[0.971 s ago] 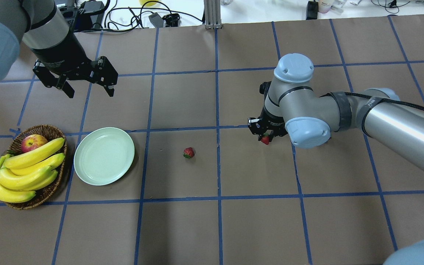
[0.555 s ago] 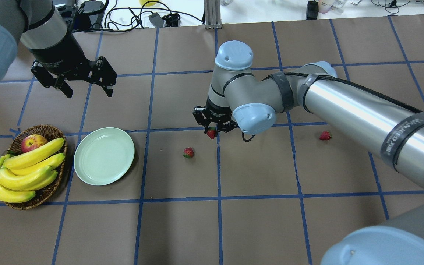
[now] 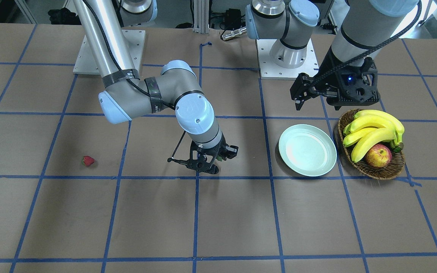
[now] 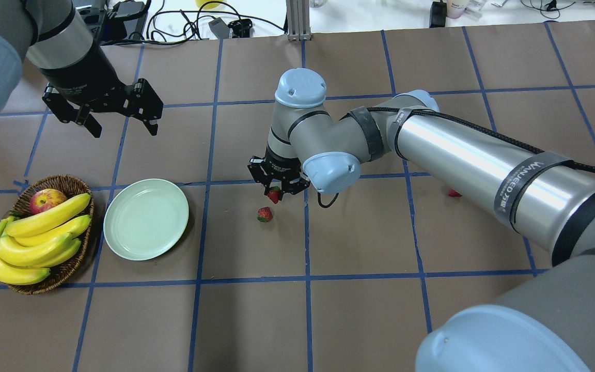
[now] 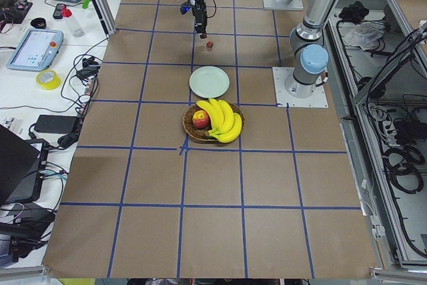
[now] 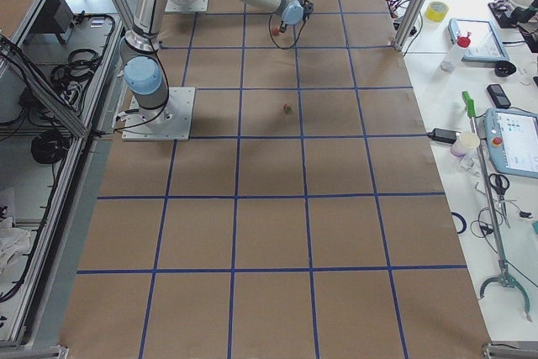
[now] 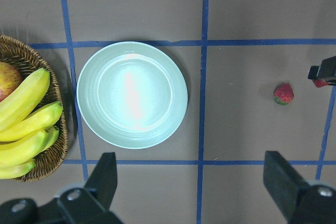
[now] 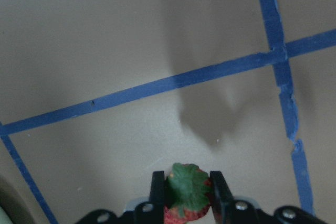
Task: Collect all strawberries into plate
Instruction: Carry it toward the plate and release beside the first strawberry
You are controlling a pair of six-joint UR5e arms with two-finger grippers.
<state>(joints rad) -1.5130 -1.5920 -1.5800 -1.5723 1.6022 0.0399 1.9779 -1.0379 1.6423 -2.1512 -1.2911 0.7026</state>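
Round pale mint plate (image 4: 146, 218) is left empty: one small red toy strawberry (image 4: 275, 195) is pinched by the right gripper (image 4: 275, 193), two other strawberries (image 4: 264, 214) uncollected, left gripper (image 4: 126, 132) spread.

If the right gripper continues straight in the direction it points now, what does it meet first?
Probably bare table near a blue tape line; the held strawberry in the right gripper would touch first.

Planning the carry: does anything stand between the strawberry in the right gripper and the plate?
Only the loose strawberry, lying on the table close to that line. The held strawberry in the right gripper looks raised above it; the plate is empty.
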